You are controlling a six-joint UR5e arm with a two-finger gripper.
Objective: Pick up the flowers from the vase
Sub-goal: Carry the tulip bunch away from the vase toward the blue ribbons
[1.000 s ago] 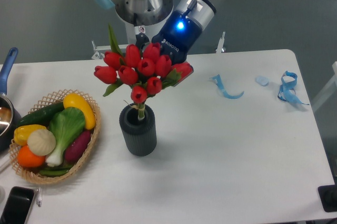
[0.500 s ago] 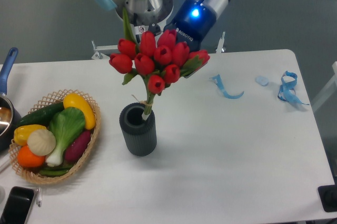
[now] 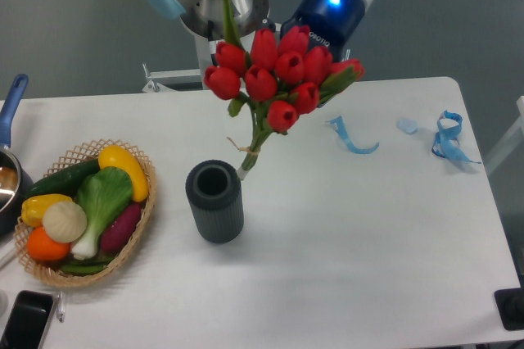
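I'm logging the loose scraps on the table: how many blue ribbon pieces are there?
2. One ribbon lies right of the flowers, near the table's back edge; the other ribbon is a looped piece by the right edge. A small pale scrap sits between them.

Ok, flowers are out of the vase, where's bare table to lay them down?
The widest bare patch is the table right of the vase, running to the front edge below the blue ribbons. The left is crowded: the wicker basket, a pot and a phone. The flowers hang from the gripper above the rear middle.
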